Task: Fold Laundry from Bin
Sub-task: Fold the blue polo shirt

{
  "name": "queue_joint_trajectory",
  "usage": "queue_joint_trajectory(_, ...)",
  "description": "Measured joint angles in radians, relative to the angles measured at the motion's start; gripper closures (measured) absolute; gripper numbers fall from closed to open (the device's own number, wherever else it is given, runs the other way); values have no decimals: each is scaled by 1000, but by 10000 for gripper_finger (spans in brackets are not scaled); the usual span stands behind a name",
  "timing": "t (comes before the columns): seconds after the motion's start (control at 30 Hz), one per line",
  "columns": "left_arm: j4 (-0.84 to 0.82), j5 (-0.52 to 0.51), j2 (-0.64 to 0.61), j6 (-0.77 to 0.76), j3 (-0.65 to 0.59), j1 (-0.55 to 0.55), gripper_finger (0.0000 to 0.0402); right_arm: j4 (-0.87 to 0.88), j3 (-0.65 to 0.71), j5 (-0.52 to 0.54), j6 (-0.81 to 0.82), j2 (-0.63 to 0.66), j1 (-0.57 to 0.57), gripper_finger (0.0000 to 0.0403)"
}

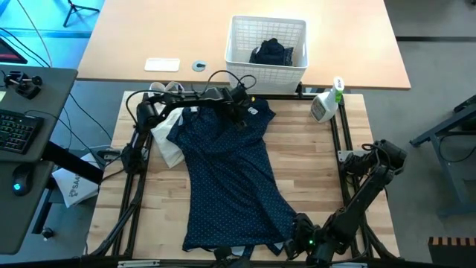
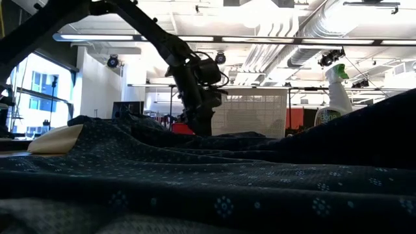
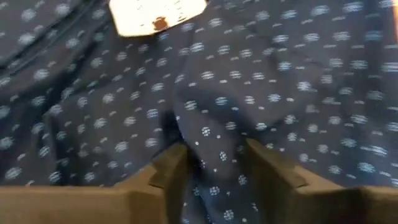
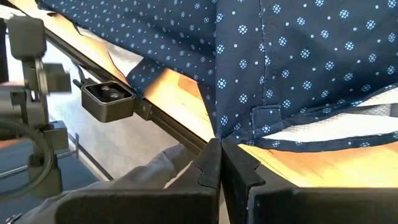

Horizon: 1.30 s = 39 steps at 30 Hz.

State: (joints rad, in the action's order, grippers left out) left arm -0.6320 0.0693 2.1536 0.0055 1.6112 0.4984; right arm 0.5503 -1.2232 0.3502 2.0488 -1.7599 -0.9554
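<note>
- navy shirt with tiny white dots (image 1: 227,182) lies spread flat on my table, collar end toward the far edge, hem at the near edge, cloth rumpled up by the collar
- the bin (image 1: 266,46), white lattice basket, sits upright beyond the table, one dark navy piece (image 1: 271,52) crumpled inside

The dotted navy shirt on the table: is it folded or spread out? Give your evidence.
Spread out, not folded. The dotted navy shirt lies full length on the table, with wrinkles near the collar where the left gripper works.
</note>
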Motion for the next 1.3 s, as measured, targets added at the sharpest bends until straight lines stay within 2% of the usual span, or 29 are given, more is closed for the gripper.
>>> queue_joint_trajectory(0.17, 33, 72, -12, 66, 0, 0, 376, 3, 0, 1, 3, 0, 0, 403)
queue_joint_trajectory(0.2, 46, 76, -22, 64, 0, 0, 388, 4, 0, 4, 4, 0, 0, 403)
queue_joint_trajectory(0.33, 104, 25, -94, 50, 0, -1, 398, 9, 0, 6, 4, 0, 0, 403)
queue_joint_trajectory(0.5, 153, -146, -234, 57, 0, -2, 401, 15, 0, 7, 15, 0, 0, 403)
queue_joint_trajectory(0.63, 153, -258, -300, 130, 2, 26, 401, 17, 0, 18, 22, 0, 0, 403)
queue_joint_trajectory(0.87, 58, -267, -280, 142, 1, 94, 401, -38, 0, 34, 11, 0, 11, 403)
queue_joint_trajectory(1.1, 47, -252, -279, 197, 1, 105, 401, -301, 0, 32, -125, 0, 51, 403)
queue_joint_trajectory(1.17, 35, -226, -279, 212, 1, 105, 401, -287, 0, 38, -146, 0, 69, 403)
queue_joint_trajectory(1.3, 22, -205, -279, 232, 1, 104, 401, -98, 0, 115, -68, 0, 114, 403)
